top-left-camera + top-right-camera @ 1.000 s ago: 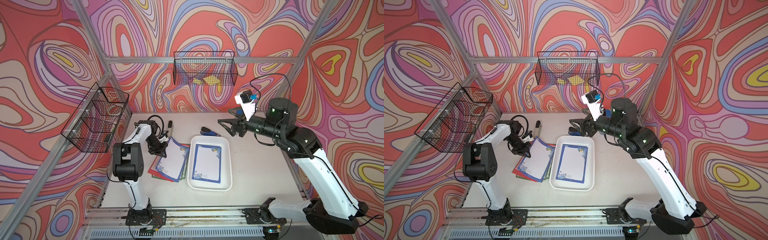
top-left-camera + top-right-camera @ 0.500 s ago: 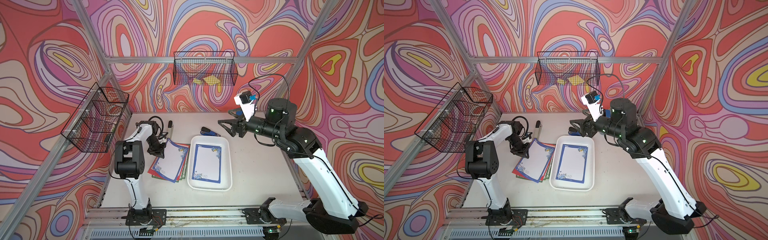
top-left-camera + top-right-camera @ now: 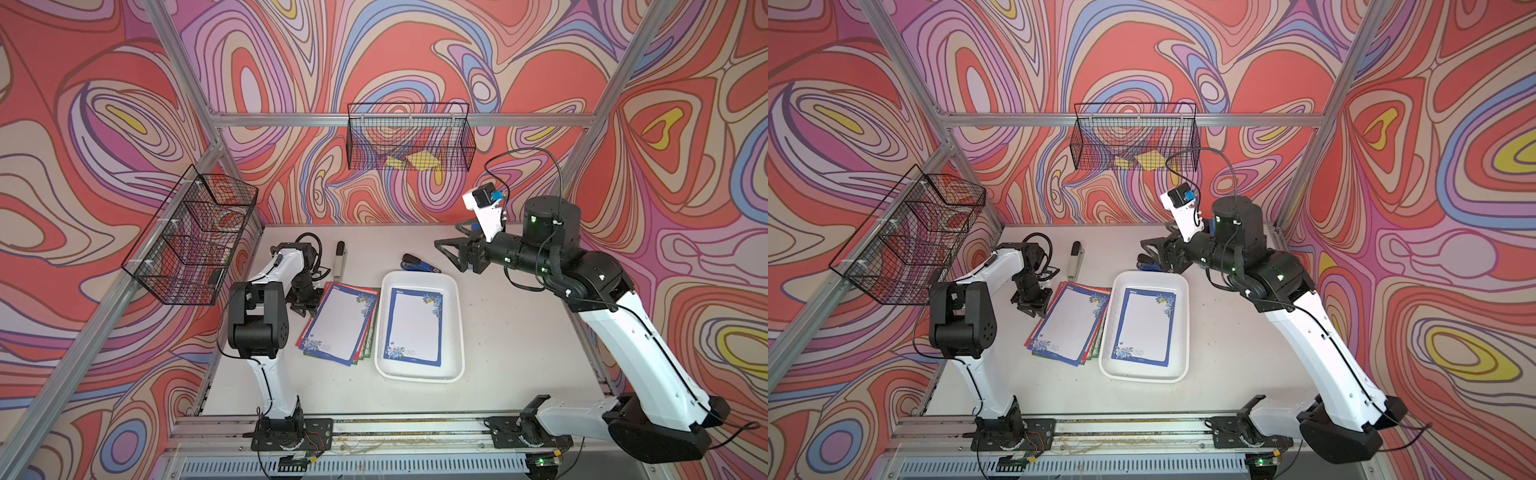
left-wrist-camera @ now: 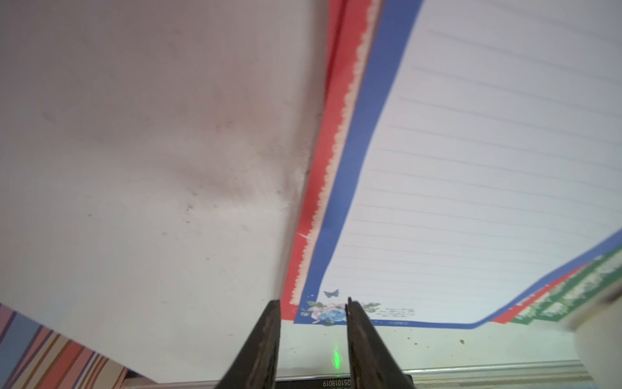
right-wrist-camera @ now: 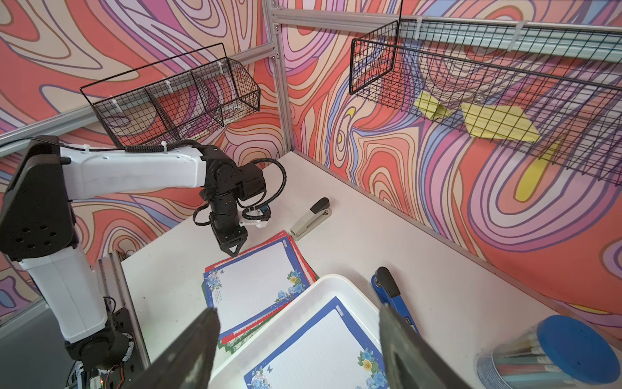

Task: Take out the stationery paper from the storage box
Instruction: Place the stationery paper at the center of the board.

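Whereas your left gripper [image 4: 313,303] was pinched shut a second ago, its jaws now stand parted over the floral-bordered stationery paper [image 3: 338,322] pile. Your right gripper [image 5: 298,308] hangs wide open

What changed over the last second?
Left gripper opened and let go of the blue-bordered sheet, which now lies on the pile beside the storage box. Unchanged: right gripper open at the box's far end, remaining sheet inside.
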Robot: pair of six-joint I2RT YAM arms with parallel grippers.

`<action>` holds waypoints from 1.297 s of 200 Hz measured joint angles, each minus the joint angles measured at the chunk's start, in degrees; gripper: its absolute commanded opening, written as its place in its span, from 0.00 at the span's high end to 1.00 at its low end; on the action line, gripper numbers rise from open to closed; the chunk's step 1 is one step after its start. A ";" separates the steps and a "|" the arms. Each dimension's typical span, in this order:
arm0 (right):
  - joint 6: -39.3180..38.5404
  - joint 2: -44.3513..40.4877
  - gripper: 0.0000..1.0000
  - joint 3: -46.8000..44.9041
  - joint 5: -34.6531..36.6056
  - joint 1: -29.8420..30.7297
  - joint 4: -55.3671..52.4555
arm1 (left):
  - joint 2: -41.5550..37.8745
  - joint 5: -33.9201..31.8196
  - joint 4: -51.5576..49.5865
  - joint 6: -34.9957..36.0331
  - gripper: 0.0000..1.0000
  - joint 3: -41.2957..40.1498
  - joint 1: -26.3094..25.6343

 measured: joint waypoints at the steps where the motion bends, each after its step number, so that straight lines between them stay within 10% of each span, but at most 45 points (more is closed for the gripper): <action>1: 0.00 0.00 0.22 0.00 0.07 0.00 -0.02 | 0.00 -0.15 0.00 -0.04 0.63 -0.02 0.02; 56: 2.60 1.51 0.23 2.47 8.17 0.00 -3.96 | -3.21 -8.37 2.64 -0.98 0.63 -0.74 0.68; 121: 8.70 4.44 0.28 -1.88 19.80 0.00 -8.81 | -27.98 -13.97 16.48 -2.91 0.66 -9.22 0.68; 188: 18.99 3.80 0.36 -14.60 22.47 0.00 -10.78 | -56.87 12.33 38.49 -4.42 0.50 -29.59 -3.58; 259: 31.52 3.74 0.35 -23.45 20.39 0.00 -11.15 | -50.21 35.26 42.49 -9.77 0.39 -31.01 -14.69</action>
